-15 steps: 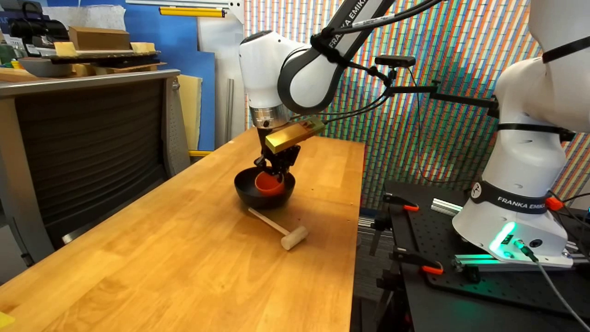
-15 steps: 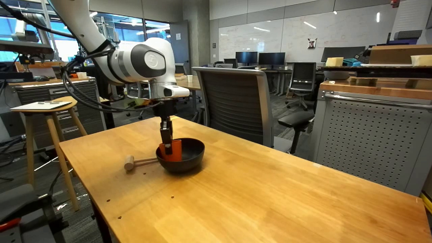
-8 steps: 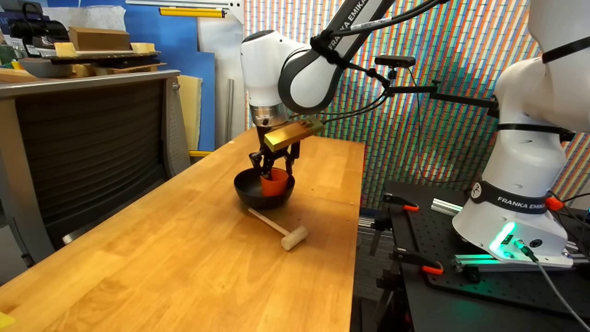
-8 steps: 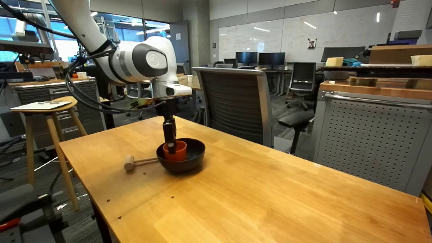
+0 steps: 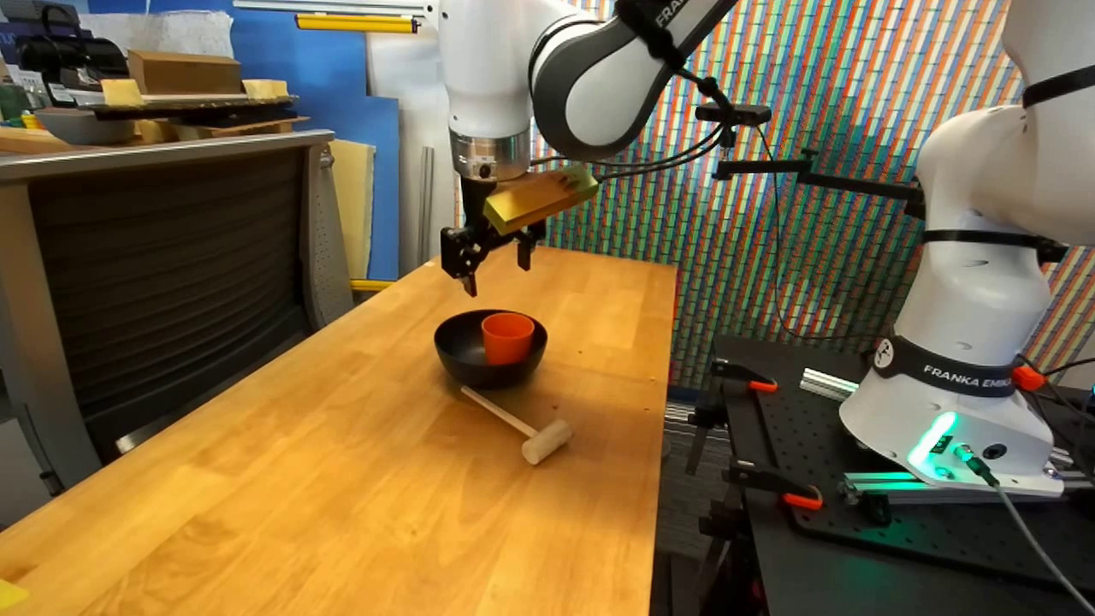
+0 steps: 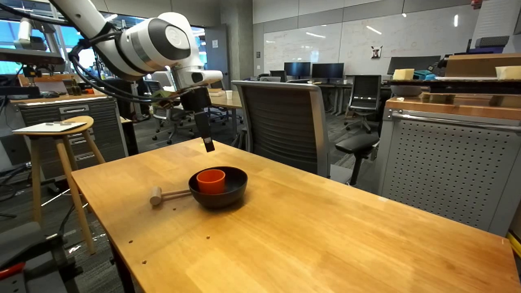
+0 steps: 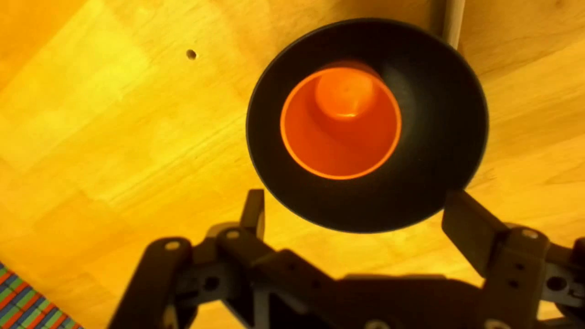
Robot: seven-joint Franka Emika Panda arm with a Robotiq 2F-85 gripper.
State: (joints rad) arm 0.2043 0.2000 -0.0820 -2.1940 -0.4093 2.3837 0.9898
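orange cup (image 7: 340, 146) sits in black bowl (image 7: 441, 123) near the spread tool (image 7: 355, 203).

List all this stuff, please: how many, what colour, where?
Table: 1, light brown, foreground
Bowl: 1, black, on the table
Cup: 1, orange, in the bowl
Mallet: 1, pale wood, beside the bowl
Chairs: several, dark, beside and beyond the table
Stool: 1, wooden, near the table
Monitors: at least 2, black, background
Whiteboard: at least 1, white, background
Backdrop: 1, multicoloured, beyond the table
Smaller clutter: uncounted, mixed, background
Gripper: 1, black, open above the table
Robot arm: 1, white-grey, over the table
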